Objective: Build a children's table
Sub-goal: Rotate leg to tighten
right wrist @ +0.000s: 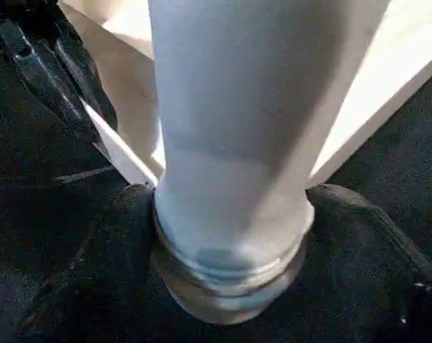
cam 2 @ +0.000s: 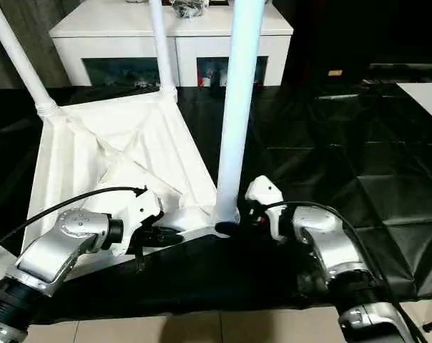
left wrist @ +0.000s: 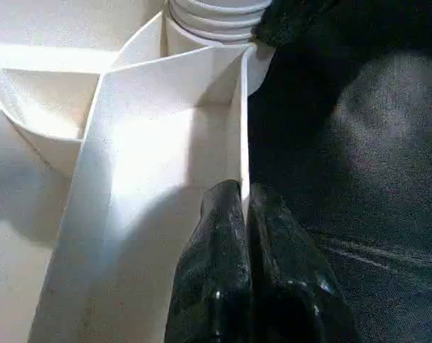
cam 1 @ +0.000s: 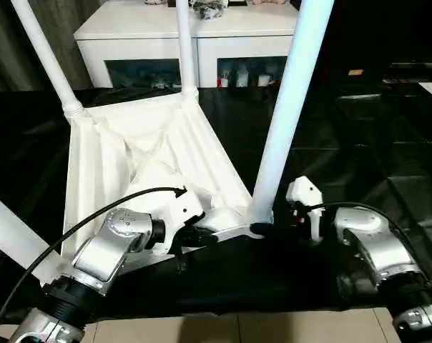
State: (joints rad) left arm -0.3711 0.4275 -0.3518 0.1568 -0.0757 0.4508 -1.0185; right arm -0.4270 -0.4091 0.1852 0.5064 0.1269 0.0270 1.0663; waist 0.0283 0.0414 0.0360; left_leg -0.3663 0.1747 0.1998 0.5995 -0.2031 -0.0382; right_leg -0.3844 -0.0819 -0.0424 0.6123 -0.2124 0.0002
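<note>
The white tabletop (cam 1: 130, 153) lies upside down on the black cover, ribbed underside up. Legs stand in its corner sockets: one far left (cam 1: 44, 57), one at the back (cam 1: 185, 50), and the near right leg (cam 1: 287, 107). Another leg (cam 1: 12, 236) crosses the lower left. My left gripper (cam 1: 209, 236) is shut on the thin near rim of the tabletop (left wrist: 241, 128), close to the near right socket. My right gripper (cam 1: 262, 229) reaches in from the right, and its fingers (right wrist: 345, 229) press both sides of the leg's base (right wrist: 230, 143).
A white cabinet (cam 1: 187, 28) with glass doors stands behind the work. The black cover (cam 1: 359, 143) stretches to the right of the tabletop. Its front edge drops to floor tiles (cam 1: 237, 329) just before my forearms.
</note>
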